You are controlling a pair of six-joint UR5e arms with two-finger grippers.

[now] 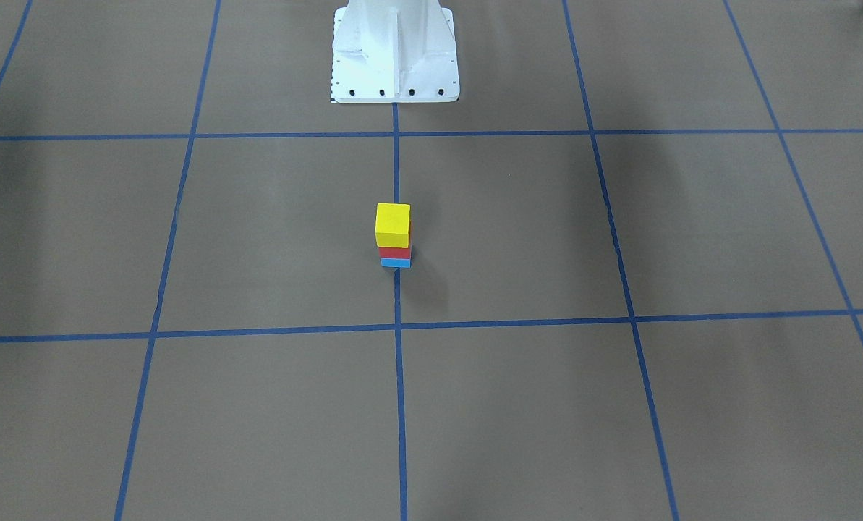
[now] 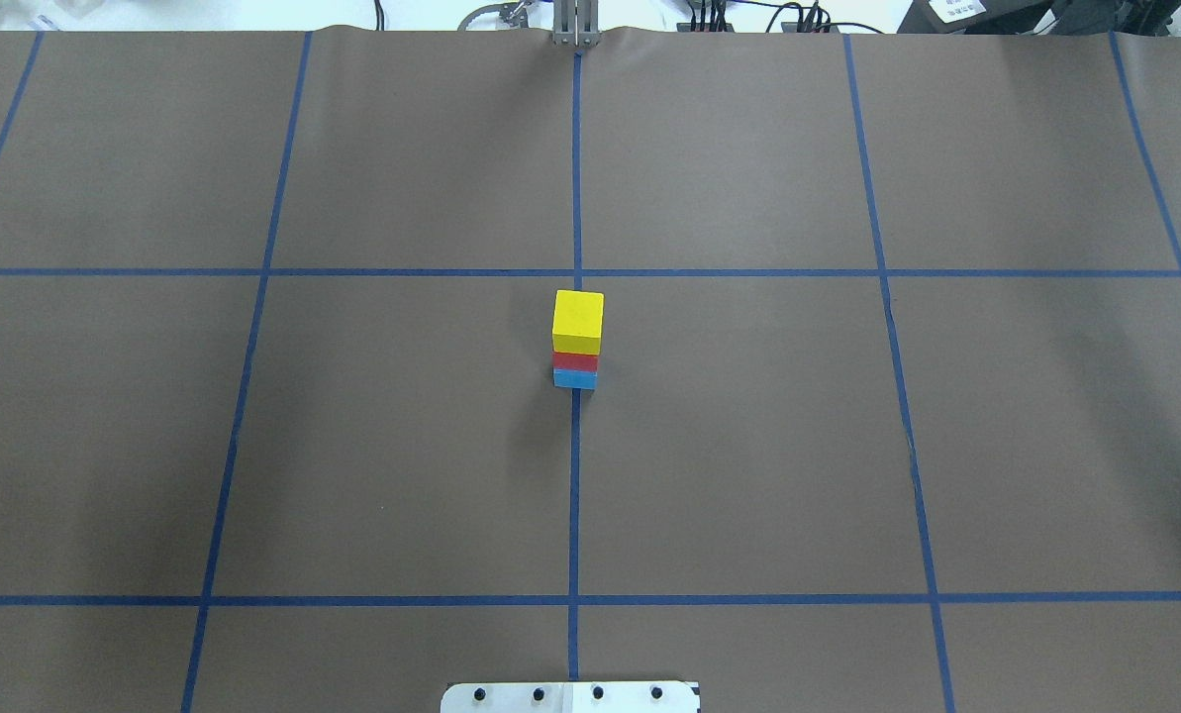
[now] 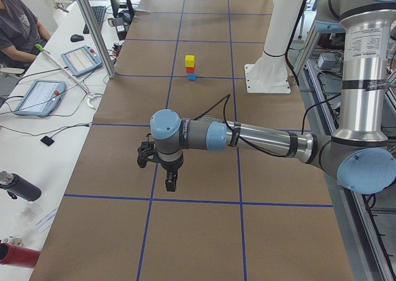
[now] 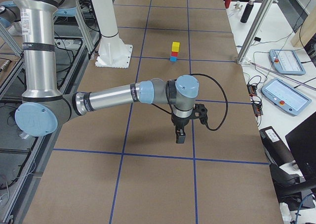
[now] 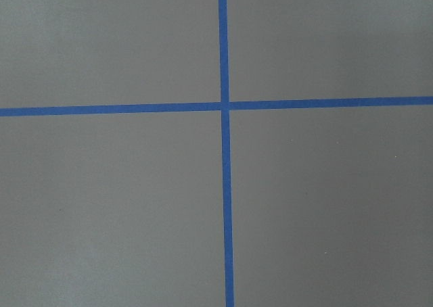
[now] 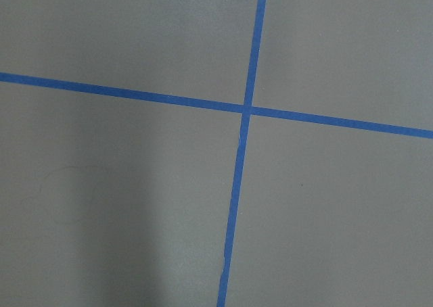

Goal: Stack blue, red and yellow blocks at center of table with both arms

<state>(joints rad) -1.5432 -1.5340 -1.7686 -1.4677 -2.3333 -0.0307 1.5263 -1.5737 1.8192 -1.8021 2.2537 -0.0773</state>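
Brown desk point(image 2: 748, 446), taped grid. At its centre the yellow block point(image 2: 578, 319) sits on the red block point(image 2: 575, 361), which sits on the blue block point(image 2: 574, 379). The stack looks done. Left arm point(image 3: 247, 135) and right arm point(image 4: 113, 95) hang well apart from it. Cannot tell whether their jaws are released or clenched. Next is probably just parking.

I see the table point(image 2: 748, 446) as a flat brown surface, split into large squares by blue tape lines point(image 2: 575, 495). Directly on it, the blue block point(image 2: 574, 379) sits on the centre line, between two cross lines. The white base plate point(image 1: 395, 83) stands on that same line at the robot's side.
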